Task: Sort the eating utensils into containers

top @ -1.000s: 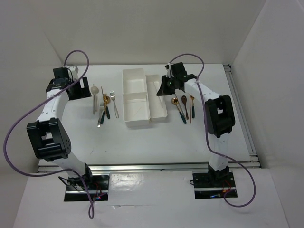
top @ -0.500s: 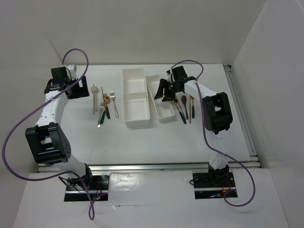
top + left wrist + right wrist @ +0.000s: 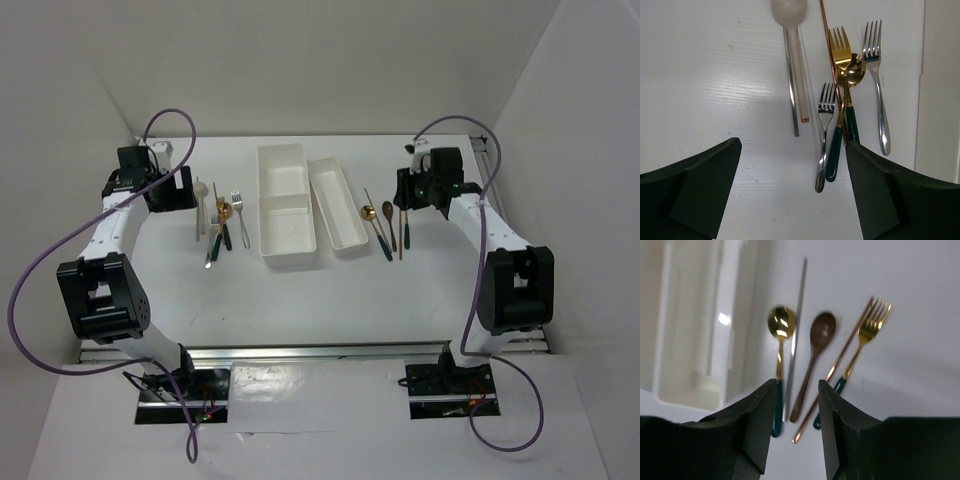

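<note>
The white tray [image 3: 300, 250] lies mid-table, its long narrow bin [image 3: 335, 205] angled off to the right. Left of it lie a pale spoon [image 3: 788, 10], a copper chopstick [image 3: 827, 45], a gold fork [image 3: 840, 45], a gold spoon [image 3: 856, 70], a silver fork [image 3: 875, 55] and a smaller silver fork [image 3: 825, 110]. My left gripper [image 3: 792, 145] hovers wide open and empty over them [image 3: 185, 190]. Right of the tray lie a gold spoon [image 3: 781, 322], a silvery chopstick [image 3: 799, 305], a brown spoon [image 3: 822, 330], a copper chopstick [image 3: 850, 340] and a gold fork [image 3: 872, 322]. My right gripper [image 3: 797, 385] is open and empty above them [image 3: 405, 190].
White walls close in the table on the left, back and right. A metal rail [image 3: 510, 240] runs along the right edge. Purple cables loop above both arms. The tray's wall [image 3: 690, 315] shows at the left of the right wrist view.
My right gripper has left the long narrow bin and swung right, to above the right-hand utensils. The bin now sits skewed, its near end further right. My left gripper edged right.
</note>
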`<move>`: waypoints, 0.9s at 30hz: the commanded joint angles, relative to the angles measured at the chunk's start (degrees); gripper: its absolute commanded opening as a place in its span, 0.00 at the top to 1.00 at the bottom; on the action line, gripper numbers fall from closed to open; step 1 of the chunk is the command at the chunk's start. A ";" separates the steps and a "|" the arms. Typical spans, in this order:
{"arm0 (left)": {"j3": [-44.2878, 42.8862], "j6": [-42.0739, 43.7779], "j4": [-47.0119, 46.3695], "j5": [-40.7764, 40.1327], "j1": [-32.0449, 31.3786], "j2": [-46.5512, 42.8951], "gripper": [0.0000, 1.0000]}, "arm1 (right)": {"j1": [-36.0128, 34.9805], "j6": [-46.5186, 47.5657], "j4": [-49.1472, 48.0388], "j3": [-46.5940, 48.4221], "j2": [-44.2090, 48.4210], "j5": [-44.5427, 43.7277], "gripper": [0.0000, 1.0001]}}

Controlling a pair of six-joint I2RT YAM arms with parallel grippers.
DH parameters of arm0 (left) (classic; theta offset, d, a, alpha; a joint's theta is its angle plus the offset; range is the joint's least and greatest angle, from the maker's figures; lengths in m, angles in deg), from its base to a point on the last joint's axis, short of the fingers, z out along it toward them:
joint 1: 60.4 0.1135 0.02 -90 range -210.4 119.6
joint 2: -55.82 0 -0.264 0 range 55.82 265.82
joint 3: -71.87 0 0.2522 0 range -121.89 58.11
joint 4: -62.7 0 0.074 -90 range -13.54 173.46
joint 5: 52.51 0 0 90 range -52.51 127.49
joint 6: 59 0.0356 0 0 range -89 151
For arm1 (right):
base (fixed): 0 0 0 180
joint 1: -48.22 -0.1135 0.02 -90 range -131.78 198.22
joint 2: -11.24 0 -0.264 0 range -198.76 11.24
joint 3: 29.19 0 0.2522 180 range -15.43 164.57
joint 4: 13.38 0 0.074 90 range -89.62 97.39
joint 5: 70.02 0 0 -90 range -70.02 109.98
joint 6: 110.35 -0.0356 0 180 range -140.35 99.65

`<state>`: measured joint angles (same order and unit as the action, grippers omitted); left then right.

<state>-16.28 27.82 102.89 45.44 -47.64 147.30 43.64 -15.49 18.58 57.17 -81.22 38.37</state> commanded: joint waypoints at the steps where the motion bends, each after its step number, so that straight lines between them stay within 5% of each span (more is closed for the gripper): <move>1: -3.21 0.54 -1.83 1.02 -0.53 0.45 0.00 | 0.70 8.23 -1.32 -8.33 -0.17 -8.28 0.54; 22: -6.21 2.65 -1.30 -2.41 -0.54 2.56 0.00 | 3.70 -2.67 0.96 -2.29 -18.88 -10.83 0.58; 26: -6.21 3.17 -0.77 -3.02 -0.54 2.56 0.00 | 3.70 -2.58 0.96 -1.14 -20.47 -10.31 0.73; 27: -6.21 3.18 -0.77 -3.02 -0.54 2.56 0.00 | 3.70 -2.58 0.96 -0.53 -21.34 -10.31 0.93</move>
<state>-20.30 29.54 102.70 43.10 -47.95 149.59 46.98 -17.65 18.82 55.73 -99.56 27.64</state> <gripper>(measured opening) 1.000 0.146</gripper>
